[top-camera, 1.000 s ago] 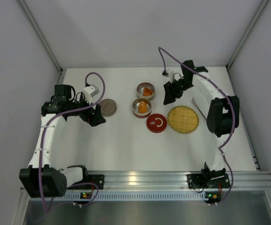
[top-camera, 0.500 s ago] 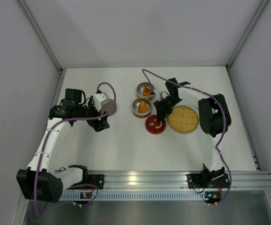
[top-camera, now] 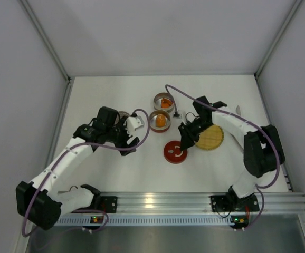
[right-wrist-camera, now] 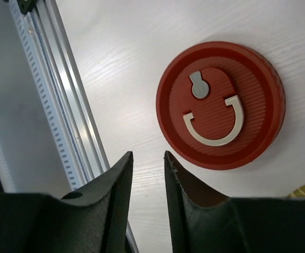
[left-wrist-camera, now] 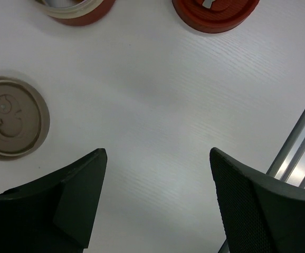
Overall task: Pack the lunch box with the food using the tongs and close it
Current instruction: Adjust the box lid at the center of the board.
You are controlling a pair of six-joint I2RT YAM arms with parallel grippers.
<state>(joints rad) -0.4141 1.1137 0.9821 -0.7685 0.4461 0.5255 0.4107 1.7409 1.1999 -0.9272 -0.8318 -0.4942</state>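
Note:
Two round lunch box tins (top-camera: 164,95) (top-camera: 153,125) stand at the table's middle, each with orange food (top-camera: 164,104) (top-camera: 161,120) inside. The red lid (top-camera: 175,152) (right-wrist-camera: 221,113) lies in front of them. My right gripper (top-camera: 186,139) (right-wrist-camera: 148,155) hovers just beside that lid, its jaws a narrow gap apart with nothing between. Over bare table stands my left gripper (top-camera: 130,141) (left-wrist-camera: 158,153), wide open and empty. A beige lid (left-wrist-camera: 12,124) lies to its left. The tongs are partly hidden under the right arm.
The yellow woven plate (top-camera: 211,137) lies right of the red lid, partly under my right arm. The aluminium rail (top-camera: 194,199) (right-wrist-camera: 52,95) runs along the near edge. White walls close in the table on three sides.
The right arm swung from the back down to the red lid and its jaws narrowed. The left arm moved right, past the beige lid toward the middle.

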